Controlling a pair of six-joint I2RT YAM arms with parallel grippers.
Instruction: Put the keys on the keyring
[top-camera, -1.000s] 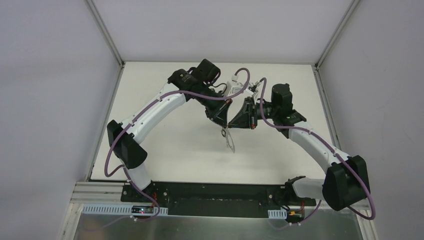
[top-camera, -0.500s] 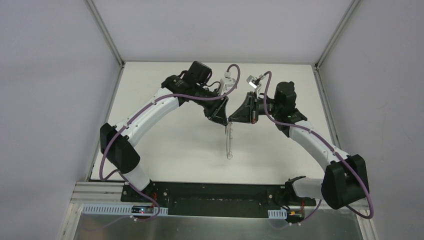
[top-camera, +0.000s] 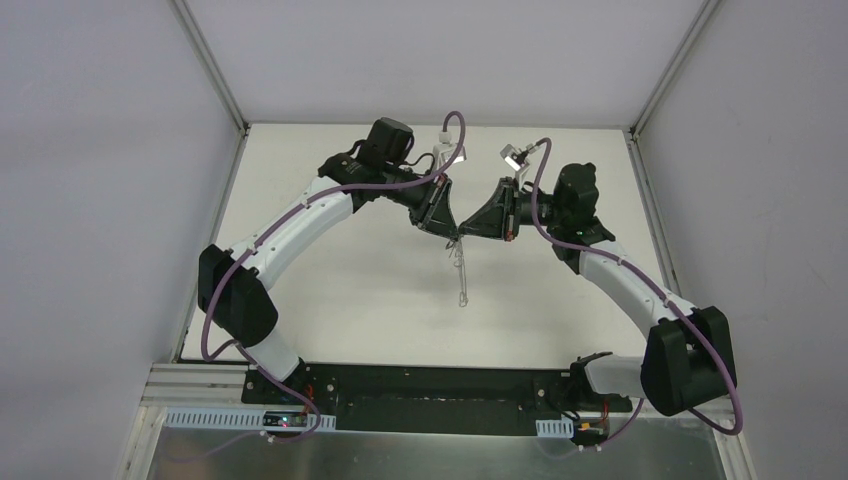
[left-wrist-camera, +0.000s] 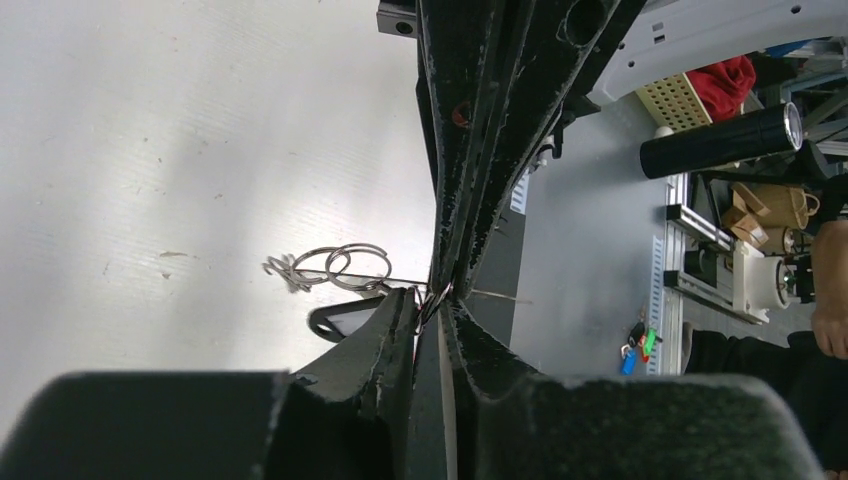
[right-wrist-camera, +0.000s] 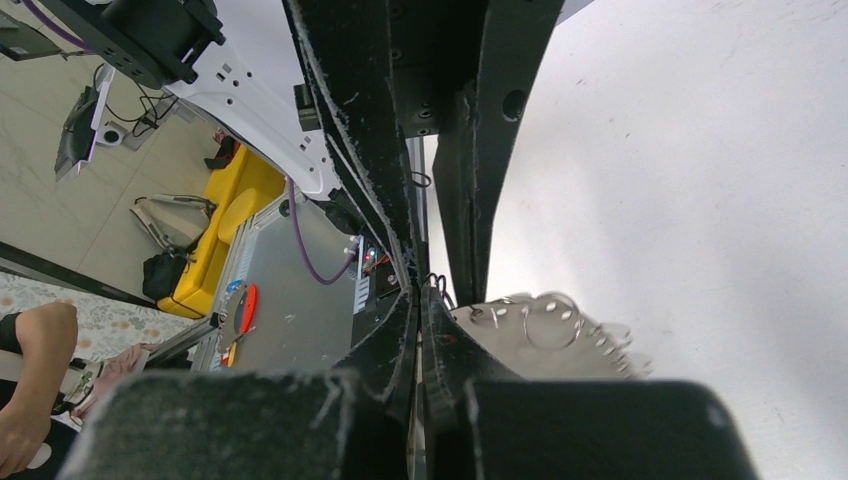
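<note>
In the top view my left gripper (top-camera: 450, 232) and right gripper (top-camera: 464, 234) meet tip to tip above the table's middle. Both are shut. The keyring (top-camera: 461, 275), a thin silvery plate with small rings, hangs edge-on from that meeting point. In the left wrist view its edge and silvery rings (left-wrist-camera: 340, 267) run from my closed fingertips (left-wrist-camera: 440, 300), and the right gripper's fingers (left-wrist-camera: 480, 150) come in from above. A small black oval, likely the key's head (left-wrist-camera: 343, 320), sits beside my left finger, partly hidden. In the right wrist view the silvery plate fans out, blurred, from the closed right gripper (right-wrist-camera: 420, 300).
The white table (top-camera: 330, 290) is bounded by metal frame posts (top-camera: 210, 70) at the back corners and grey walls at both sides. The arm bases and a black rail (top-camera: 420, 390) lie along the near edge. Purple cables (top-camera: 455, 135) loop above both wrists.
Both grippers have moved a little farther back while staying tip to tip. The hanging plate has swung from a tilted oval to hanging nearly straight down, edge-on.
</note>
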